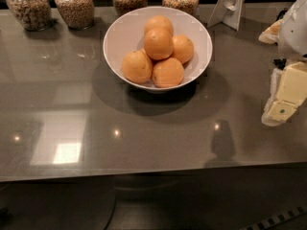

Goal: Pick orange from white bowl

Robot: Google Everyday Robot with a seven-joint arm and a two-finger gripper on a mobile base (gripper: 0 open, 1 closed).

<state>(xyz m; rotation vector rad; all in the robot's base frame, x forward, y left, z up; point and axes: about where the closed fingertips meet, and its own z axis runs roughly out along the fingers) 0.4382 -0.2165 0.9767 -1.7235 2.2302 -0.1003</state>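
A wide white bowl (pixel 120 35) stands on the grey counter at the back centre. It holds several bright oranges piled together; one orange (pixel 158 43) sits on top of the pile, with others around and under it. My gripper (pixel 283 97) is at the right edge of the view, above the counter and well to the right of the bowl, touching nothing. Its pale yellow fingers (pixel 280 110) point down toward the counter.
Several glass jars of grain (pixel 75 6) line the back edge of the counter behind the bowl. A white stand (pixel 230 6) sits at the back right. The counter's front edge (pixel 153 171) runs across the lower part of the view.
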